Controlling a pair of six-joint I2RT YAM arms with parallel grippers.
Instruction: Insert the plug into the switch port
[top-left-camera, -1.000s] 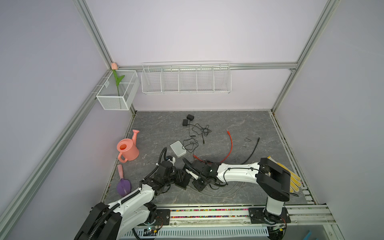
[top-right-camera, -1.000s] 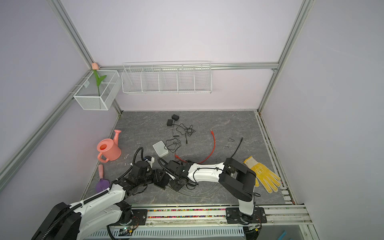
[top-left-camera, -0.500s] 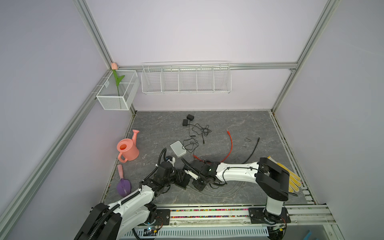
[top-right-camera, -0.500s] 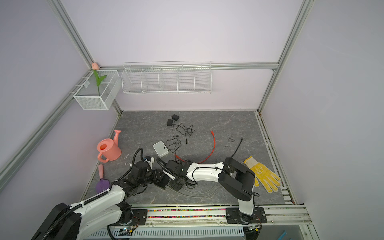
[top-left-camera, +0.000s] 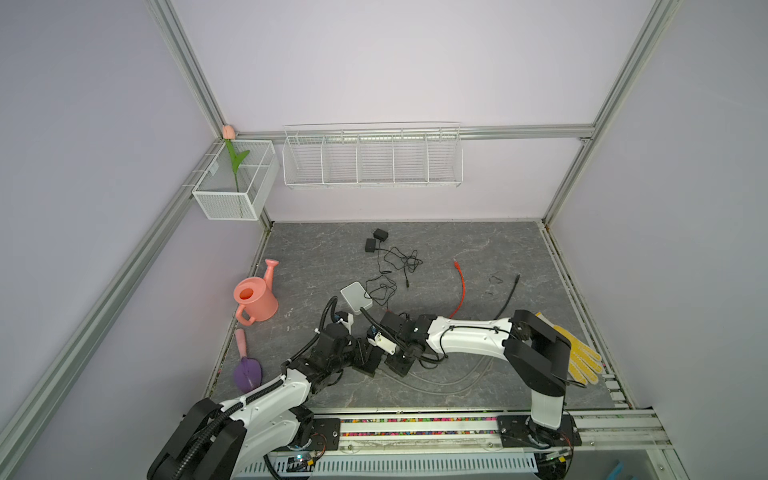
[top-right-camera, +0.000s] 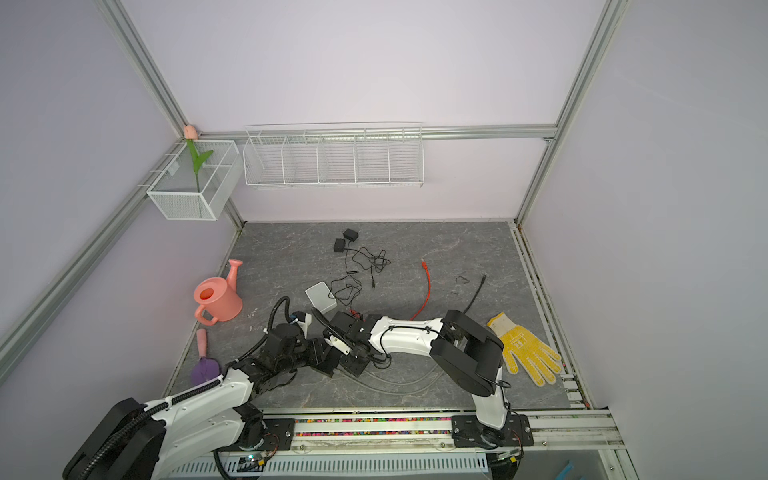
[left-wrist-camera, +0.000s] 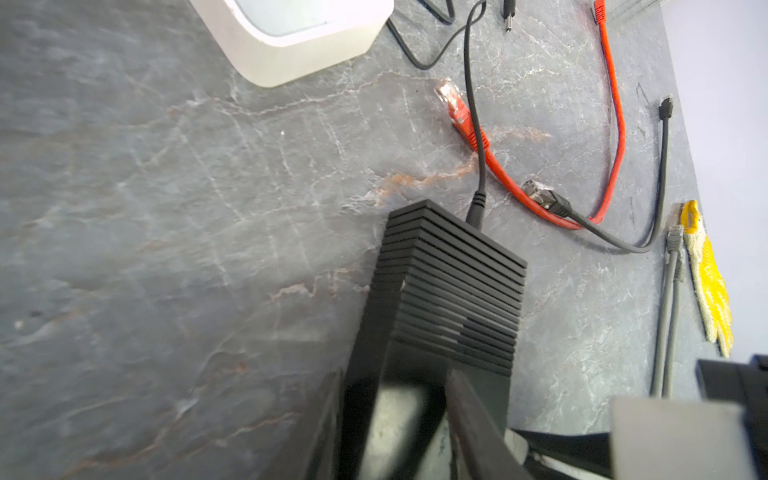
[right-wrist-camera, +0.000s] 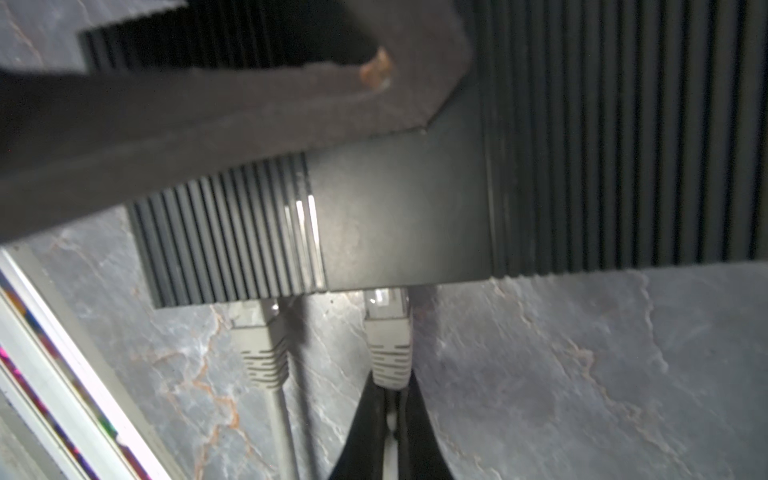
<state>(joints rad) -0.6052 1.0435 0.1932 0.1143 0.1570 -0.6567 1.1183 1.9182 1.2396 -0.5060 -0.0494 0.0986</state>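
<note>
- left gripper (left-wrist-camera: 415, 345): jaws partway apart and clamped across the body of the ribbed black switch (left-wrist-camera: 453, 266). It braces the switch low over the counter (left-wrist-camera: 166, 208), near the front middle where the two arms meet (resting or slightly lifted, can't tell).
- Switch port face, from the right wrist view: a neighbour plug (right-wrist-camera: 257, 332) already sits in one port. Ours goes into the next port along.
- grey plug (right-wrist-camera: 388, 332): its nose is at the port mouth and the clear tip shows outside the housing. I read it as started but not seated.
- right gripper (right-wrist-camera: 390, 403): jaws together, pinching the grey plug at the tail of its boot, where the cable leaves.
- Step in hand: the final push of the insertion.
- Next move calls for a straight drive along the port axis, with the left side holding the switch firm against it until the latch catches. Only then let go.
- Watch-out: a pinch that far back could let the plug tilt or the cable buckle.
</note>
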